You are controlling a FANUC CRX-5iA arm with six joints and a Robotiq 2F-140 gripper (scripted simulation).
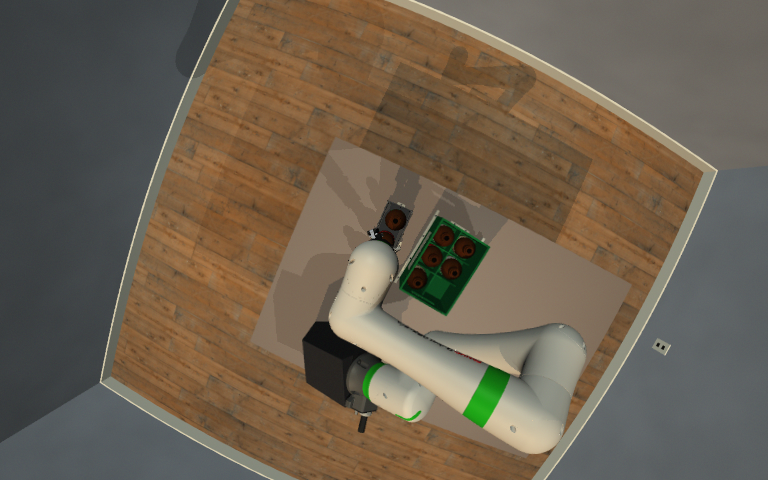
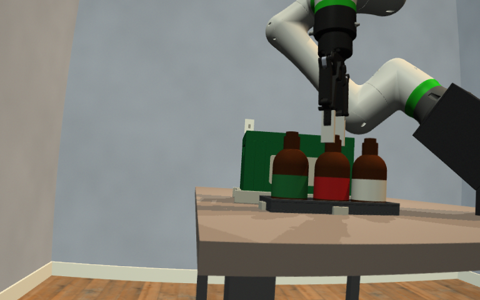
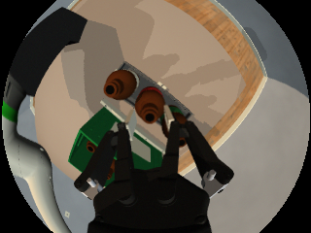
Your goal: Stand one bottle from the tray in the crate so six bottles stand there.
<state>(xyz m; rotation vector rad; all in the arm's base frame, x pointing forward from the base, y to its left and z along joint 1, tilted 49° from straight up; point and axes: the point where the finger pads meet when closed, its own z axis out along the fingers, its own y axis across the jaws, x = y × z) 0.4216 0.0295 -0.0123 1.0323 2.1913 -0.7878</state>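
Note:
Three brown bottles stand upright on the dark tray [image 2: 329,207]: one with a green label [image 2: 290,169], one with a red label [image 2: 332,173] and one with a white label [image 2: 369,173]. My gripper [image 2: 332,135] points straight down over the red-label bottle. Its fingers are part open and straddle the top of the neck without clamping it. In the wrist view the gripper [image 3: 152,126] frames the red-label bottle's cap [image 3: 150,105]. The green crate [image 1: 438,267] sits level beside the tray with several bottles in it. One cell [image 1: 438,289] is empty.
Small white stop blocks [image 2: 244,196] sit against the tray and the crate. The table's edge [image 2: 198,219] is close to the tray's left end. My arm's black base [image 1: 328,362] stands on the table near the tray, and the arm hides the tray's near end from above.

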